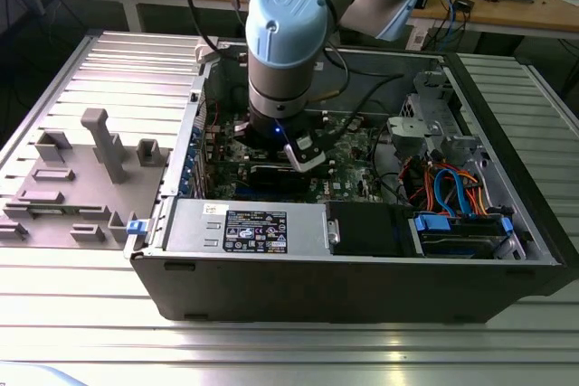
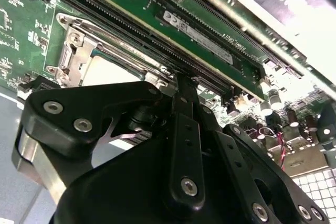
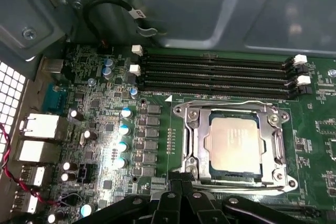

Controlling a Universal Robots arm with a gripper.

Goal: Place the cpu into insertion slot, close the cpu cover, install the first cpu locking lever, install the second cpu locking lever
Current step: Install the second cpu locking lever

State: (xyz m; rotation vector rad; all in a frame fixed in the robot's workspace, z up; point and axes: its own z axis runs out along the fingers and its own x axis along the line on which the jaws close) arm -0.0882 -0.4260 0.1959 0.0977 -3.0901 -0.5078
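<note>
1 cpu [image 3: 232, 144] seated in insertion slot [image 3: 197, 129], 1 cpu cover [image 3: 275, 142] down, 4 memory slots [image 3: 215, 72], gripper [image 3: 181, 184] fingers together, empty

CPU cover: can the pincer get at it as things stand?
Probably yes. The pincer sits at the edge of the cpu cover, which lies down around the cpu, with nothing seen between them.

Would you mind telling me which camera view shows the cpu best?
The first wrist view: the cpu lies face-on in its socket, its whole silver top visible inside the metal frame. In the second wrist view the cpu appears at a slant, partly behind the hand. In the exterior view the arm stands over that spot.
</note>
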